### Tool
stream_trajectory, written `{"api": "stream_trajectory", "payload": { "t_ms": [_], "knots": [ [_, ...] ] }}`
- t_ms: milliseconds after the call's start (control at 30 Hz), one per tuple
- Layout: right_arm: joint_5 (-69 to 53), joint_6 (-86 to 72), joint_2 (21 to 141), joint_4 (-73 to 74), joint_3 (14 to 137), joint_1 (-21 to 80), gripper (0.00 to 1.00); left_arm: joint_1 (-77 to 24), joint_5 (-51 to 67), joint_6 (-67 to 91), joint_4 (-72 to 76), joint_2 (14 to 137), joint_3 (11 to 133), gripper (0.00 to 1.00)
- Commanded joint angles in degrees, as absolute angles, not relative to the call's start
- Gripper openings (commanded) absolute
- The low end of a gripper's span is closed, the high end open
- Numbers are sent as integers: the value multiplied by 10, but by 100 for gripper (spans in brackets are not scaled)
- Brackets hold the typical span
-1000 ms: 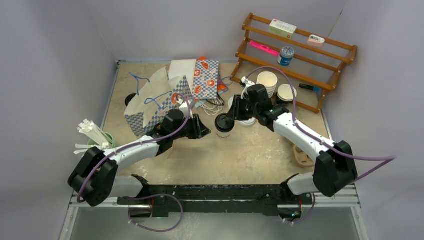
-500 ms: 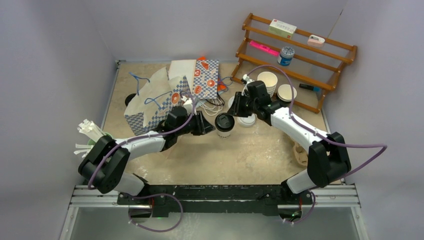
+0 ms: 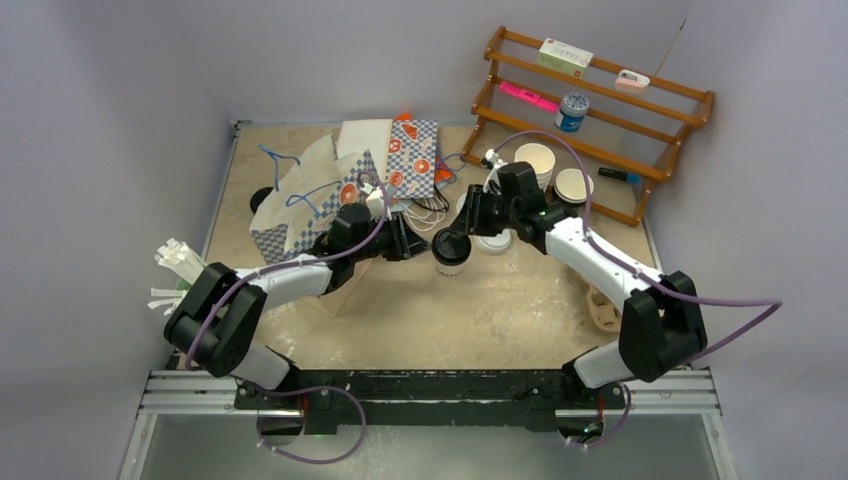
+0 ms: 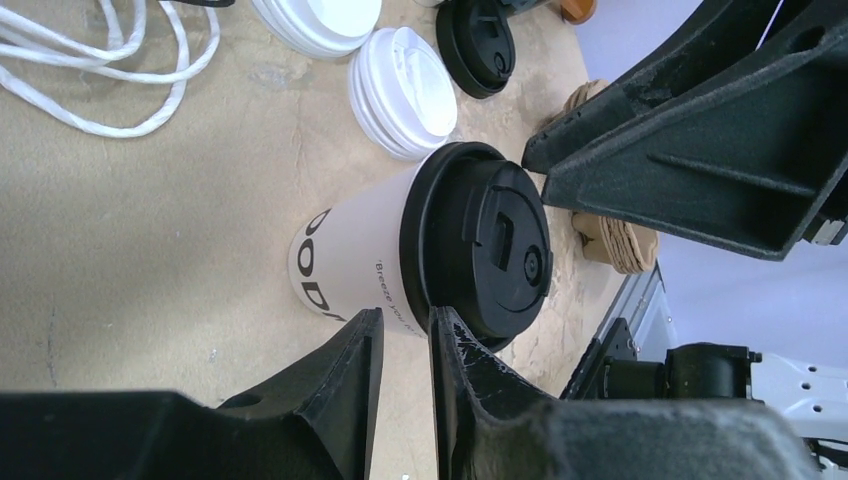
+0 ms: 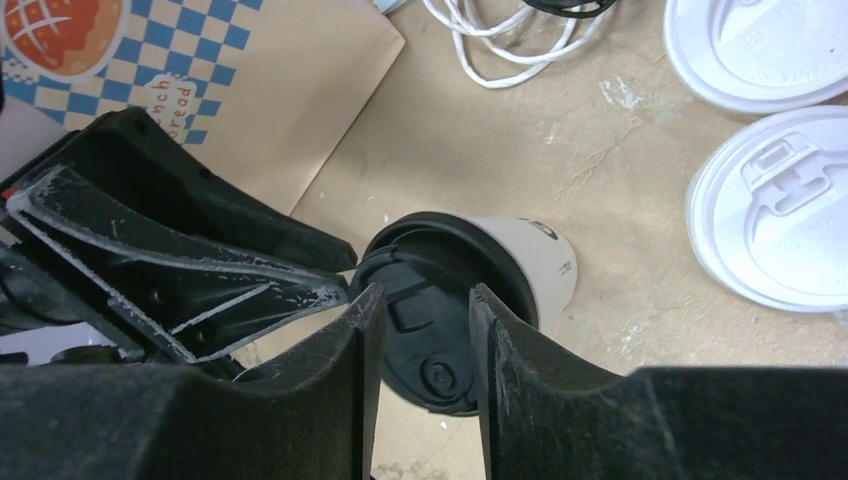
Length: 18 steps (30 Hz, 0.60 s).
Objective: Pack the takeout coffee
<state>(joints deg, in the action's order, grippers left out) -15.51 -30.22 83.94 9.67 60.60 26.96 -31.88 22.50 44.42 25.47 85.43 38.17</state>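
- Item inspected: one takeout coffee (image 3: 449, 252) stood upright on the table (image 3: 480, 320), a little toward 12 o'clock of the table's centre. Its black lid (image 4: 480, 250) was seated.
- The cup was not packed. The checked paper bag (image 3: 300, 215) sat apart from it, at about the cup's 10 o'clock.
- The left gripper (image 4: 407, 315) was at the cup's 9 o'clock, its fingers partly open with a small gap between them. The tips were at the lid's rim. I could not determine whether they nipped that rim or merely met it.
- The right gripper (image 5: 425, 295) reached in from the cup's 1 o'clock side and hung over the lid. Its fingers were parted by a gap narrower than the lid, with nothing seen clamped between them.
- Surroundings: loose white lids (image 4: 405, 90) lay just beside the cup, between its 1 and 3 o'clock. A stack of lidless cups (image 3: 535, 160) stood farther out at 2 o'clock.
- Handling, in my judgement: the cup was light, though its fill could not be seen. The paper wall looked smooth and likely to yield under a hard squeeze.
- The lid looked stiffer but appeared only pressed on, so a lift by the lid alone risked pulling it off.
- Recommended hold: across the body just under the lid's rim, where the cup should be firmest. That needed the jaws opened wider than the cup, moderate pressure, and the cup kept upright.
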Motion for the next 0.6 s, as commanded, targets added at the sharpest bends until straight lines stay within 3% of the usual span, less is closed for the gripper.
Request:
{"api": "stream_trajectory", "payload": {
  "t_ms": [0, 567],
  "knots": [
    [-181, -305, 811, 98, 597, 268, 40, -315, 246, 448, 292, 859, 405, 27],
    [-159, -309, 707, 136, 533, 268, 47, -314, 265, 408, 261, 927, 476, 22]
  ]
}}
